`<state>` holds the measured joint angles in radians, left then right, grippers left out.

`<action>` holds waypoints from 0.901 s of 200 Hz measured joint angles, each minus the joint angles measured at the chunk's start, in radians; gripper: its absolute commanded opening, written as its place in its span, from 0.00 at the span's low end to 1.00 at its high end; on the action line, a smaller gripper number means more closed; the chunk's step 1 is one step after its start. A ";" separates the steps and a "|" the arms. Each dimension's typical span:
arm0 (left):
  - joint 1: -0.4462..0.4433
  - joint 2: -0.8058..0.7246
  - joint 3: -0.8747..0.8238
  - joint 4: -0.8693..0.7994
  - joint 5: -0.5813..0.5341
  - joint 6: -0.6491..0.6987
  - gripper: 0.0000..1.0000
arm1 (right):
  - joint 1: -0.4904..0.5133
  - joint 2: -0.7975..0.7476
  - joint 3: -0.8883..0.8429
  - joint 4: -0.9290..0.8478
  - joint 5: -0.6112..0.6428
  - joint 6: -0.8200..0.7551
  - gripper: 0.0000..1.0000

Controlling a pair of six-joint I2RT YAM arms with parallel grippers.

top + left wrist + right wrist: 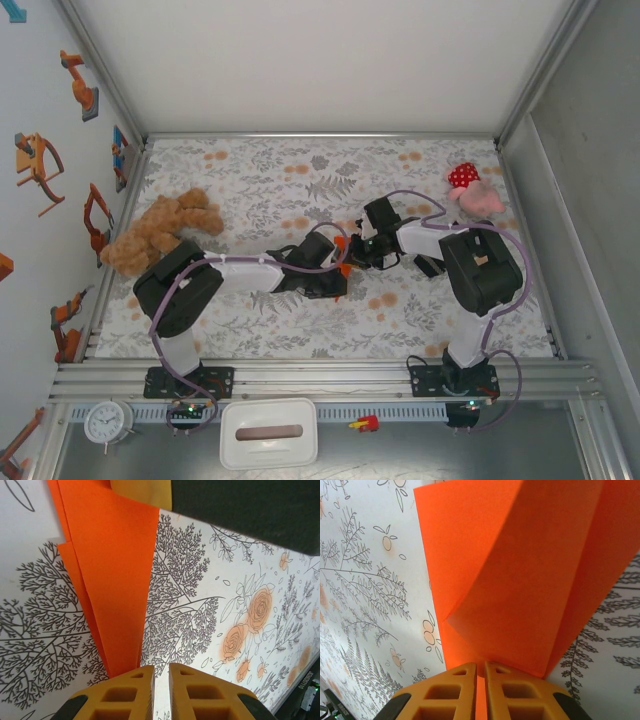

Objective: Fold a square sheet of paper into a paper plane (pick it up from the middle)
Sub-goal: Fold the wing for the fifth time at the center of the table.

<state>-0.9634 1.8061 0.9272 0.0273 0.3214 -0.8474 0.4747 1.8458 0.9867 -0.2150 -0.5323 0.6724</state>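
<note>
Though mostly hidden under the two wrists from above, shows as slivers of orange paper (pixel 345 247) near the middle of the bench (pixel 300 170), exactly where the left fingers (pixel 338 266) and the right fingers (pixel 358 250) meet.

From the right wrist: right fingers (pixel 481 670) pressed almost together, orange filling the slit between them, so clamped on the orange paper (pixel 520 580). Spreads away from that grip as a broad folded sheet, with one diagonal crease and a flap standing off the layer beneath.

From the left wrist: left fingers (pixel 161 672) likewise narrow, yet with pale bench (pixel 225 580) print visible through the gap. Tapers here to a point ending at the tip of the left-hand finger; cannot tell whether held there. Lies in several overlapping layers, edges fanned.

Elsewhere on the bench: brown teddy bear (pixel 160 232) at the left edge, red polka-dot plush (pixel 470 188) near the far right corner, both well apart from the paper.
</note>
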 measured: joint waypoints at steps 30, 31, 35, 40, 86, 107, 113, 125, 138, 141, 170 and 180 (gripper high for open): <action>0.000 0.011 0.000 0.005 0.000 -0.006 0.17 | 0.000 0.000 0.000 0.000 0.000 0.000 0.13; 0.000 0.011 0.000 0.005 0.001 -0.006 0.17 | 0.000 0.000 0.000 0.000 0.000 0.000 0.13; 0.000 0.013 0.000 0.006 0.001 -0.007 0.17 | 0.000 0.000 0.000 0.000 0.000 0.000 0.13; 0.000 0.013 0.000 0.007 0.001 -0.007 0.17 | 0.000 0.000 0.000 0.000 0.000 0.000 0.13; -0.001 0.011 -0.001 0.012 0.001 -0.014 0.19 | 0.000 0.000 0.000 0.000 0.000 0.000 0.13; 0.002 -0.023 -0.013 0.019 -0.003 -0.014 0.21 | 0.000 0.000 0.000 0.000 0.000 0.000 0.13; 0.003 -0.036 -0.015 0.019 -0.006 -0.014 0.21 | 0.000 0.000 0.000 0.000 0.000 0.000 0.13; 0.007 -0.056 -0.016 0.022 -0.010 -0.014 0.21 | 0.000 0.000 0.000 0.000 0.000 0.000 0.13; 0.014 -0.066 -0.016 0.036 -0.011 -0.014 0.21 | 0.000 0.000 0.000 0.000 0.000 0.000 0.13; 0.015 -0.066 -0.016 0.039 -0.011 -0.014 0.20 | 0.000 0.000 0.000 0.000 0.000 0.000 0.13; 0.025 -0.050 -0.016 0.050 -0.012 -0.021 0.18 | 0.000 0.000 0.000 0.000 0.000 0.000 0.13; 0.026 -0.039 -0.016 0.050 -0.012 -0.024 0.17 | 0.000 0.000 0.000 0.000 0.000 0.000 0.13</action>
<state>-0.9379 1.7668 0.9108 0.0769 0.3096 -0.8715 0.4747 1.8458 0.9867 -0.2150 -0.5323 0.6724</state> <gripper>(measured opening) 0.182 0.127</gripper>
